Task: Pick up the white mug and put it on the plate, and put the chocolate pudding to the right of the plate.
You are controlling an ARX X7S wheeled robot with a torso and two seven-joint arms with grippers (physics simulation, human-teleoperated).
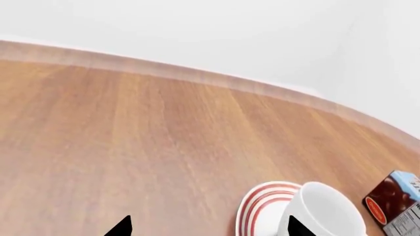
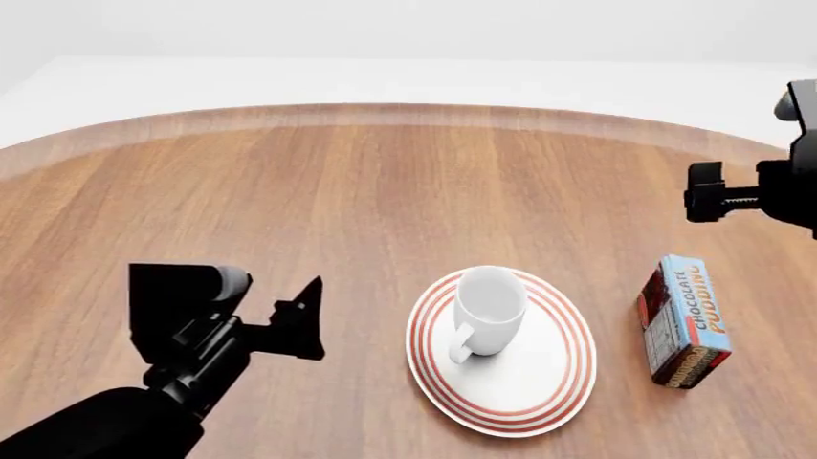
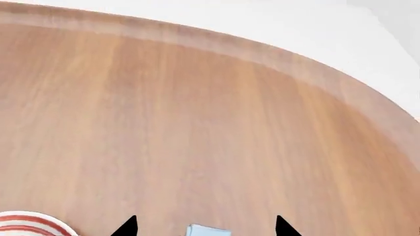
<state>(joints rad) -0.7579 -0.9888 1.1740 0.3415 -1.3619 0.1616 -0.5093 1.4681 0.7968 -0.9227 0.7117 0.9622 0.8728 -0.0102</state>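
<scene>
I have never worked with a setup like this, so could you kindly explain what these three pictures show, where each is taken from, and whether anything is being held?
These are simulator renders of a two-armed robot at a round wooden table. One picture looks down from a camera on its head; the other two come from cameras near each gripper, which is why they sit so low over the wood.

In the head view, the left gripper is the black claw beside the plate, and the right gripper hangs above the far right side. Both are open and hold nothing.

On the table, the white mug stands upright on the red-ringed plate, and the chocolate pudding carton lies just right of the plate, not touching it.
</scene>
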